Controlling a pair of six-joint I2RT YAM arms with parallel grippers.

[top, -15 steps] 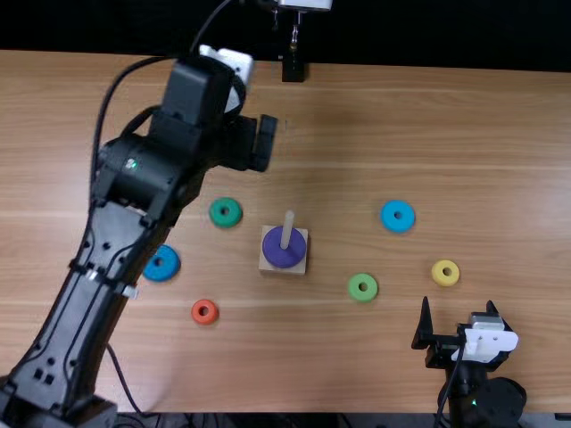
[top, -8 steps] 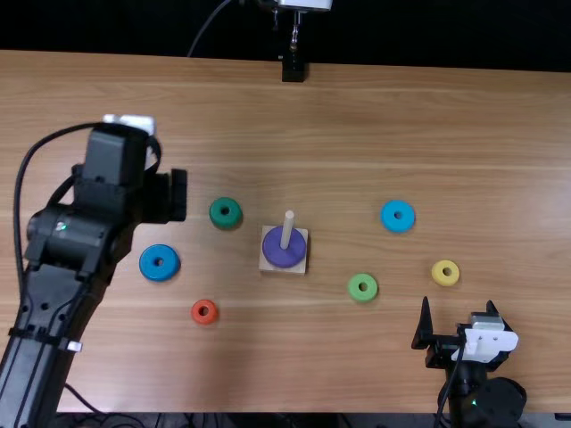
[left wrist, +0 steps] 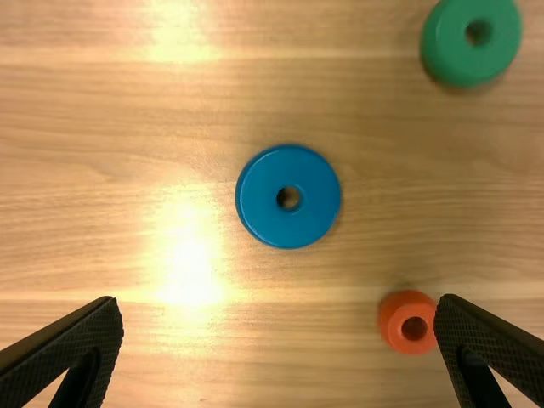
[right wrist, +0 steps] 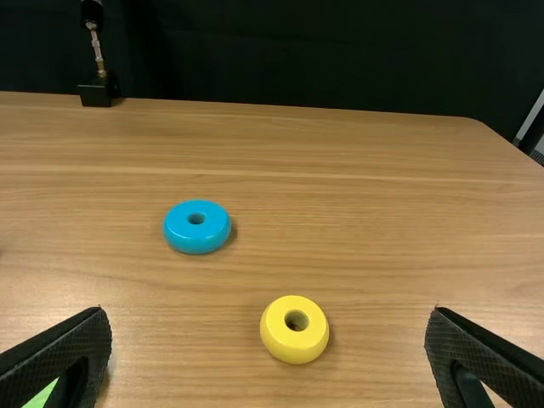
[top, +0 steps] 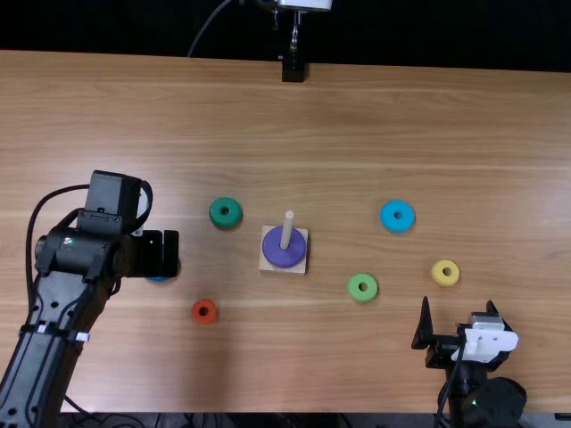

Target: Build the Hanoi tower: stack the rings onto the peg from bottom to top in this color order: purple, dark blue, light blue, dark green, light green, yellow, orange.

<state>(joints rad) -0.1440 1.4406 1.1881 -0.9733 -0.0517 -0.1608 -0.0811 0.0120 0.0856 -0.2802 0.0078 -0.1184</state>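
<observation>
My left gripper (top: 161,253) hangs over the dark blue ring (top: 159,279), mostly covering it. In the left wrist view the left gripper (left wrist: 280,353) is open above the table, the dark blue ring (left wrist: 289,197) lying flat beyond its fingers. The purple ring (top: 284,247) lies around the peg (top: 287,228) on the square wooden base (top: 268,265). My right gripper (top: 457,323) rests at the near right; in its wrist view the right gripper (right wrist: 268,357) is open, with the yellow ring (right wrist: 294,330) and light blue ring (right wrist: 196,227) beyond.
The dark green ring (top: 226,212) lies left of the base, the orange ring (top: 204,312) nearer the front. Right of the base are the light green ring (top: 362,287), the light blue and yellow rings. A black stand (top: 293,69) is at the table's far edge.
The left arm has swung left from the far middle, then come nearer and over the dark blue ring. The right arm and the rings have kept still.
</observation>
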